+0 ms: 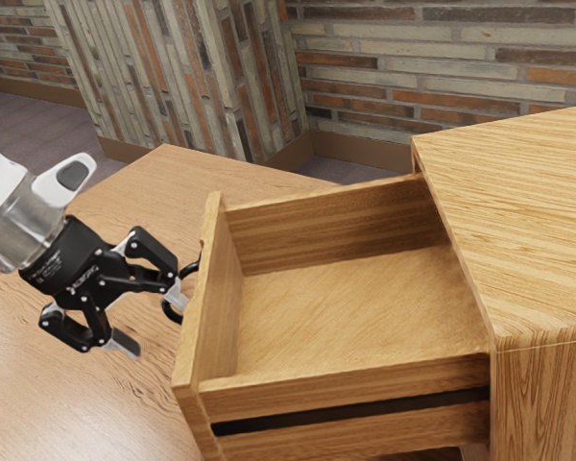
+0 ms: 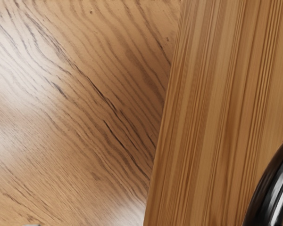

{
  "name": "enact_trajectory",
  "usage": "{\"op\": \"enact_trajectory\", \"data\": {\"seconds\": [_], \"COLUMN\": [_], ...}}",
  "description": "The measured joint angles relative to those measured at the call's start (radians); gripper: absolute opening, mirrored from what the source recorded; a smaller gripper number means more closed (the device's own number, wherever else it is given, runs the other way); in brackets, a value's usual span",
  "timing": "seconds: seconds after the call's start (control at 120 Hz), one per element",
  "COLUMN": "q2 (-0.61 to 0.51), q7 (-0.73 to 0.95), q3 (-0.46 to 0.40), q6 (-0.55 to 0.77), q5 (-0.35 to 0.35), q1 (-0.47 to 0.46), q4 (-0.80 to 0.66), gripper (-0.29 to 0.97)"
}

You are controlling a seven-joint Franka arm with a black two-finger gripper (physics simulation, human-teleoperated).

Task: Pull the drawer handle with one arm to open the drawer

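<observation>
- Drawer: one in number, it is standing pulled well out of the single wooden cabinet, with its open box showing from above.
- Its sliding axis is running from the cabinet toward the exterior view's left. The front panel is facing that left side, toward the arm.
- Drawer handle: one black curved bar is bowing outward from the panel's outer face, its length lying along that face. In the wrist view the handle is arching just beside the striped grain of the front panel.
- End effector: one black two-finger unit is hanging just beside the panel, above the counter, at the end of the single white arm coming in from the exterior view's left.
- Its fingers are standing spread apart and are gripping nothing between them.
- The upper fingertip is lying at the handle, though whether it is touching cannot be told. The lower fingertip is sitting clear of it, over the counter.
- Counter: one wood-grain surface is carrying the cabinet and is lying under the hand.
- Brick walls are standing behind the scene.
</observation>
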Motion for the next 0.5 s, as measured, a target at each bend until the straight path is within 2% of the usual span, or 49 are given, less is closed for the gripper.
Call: {"op": "enact_trajectory", "data": {"seconds": [0.5], "q2": [-0.081], "q7": [0.001], "q3": [0.021], "q6": [-0.053], "q5": [0.03], "q1": [0.03], "q4": [-0.023], "gripper": [0.54]}}
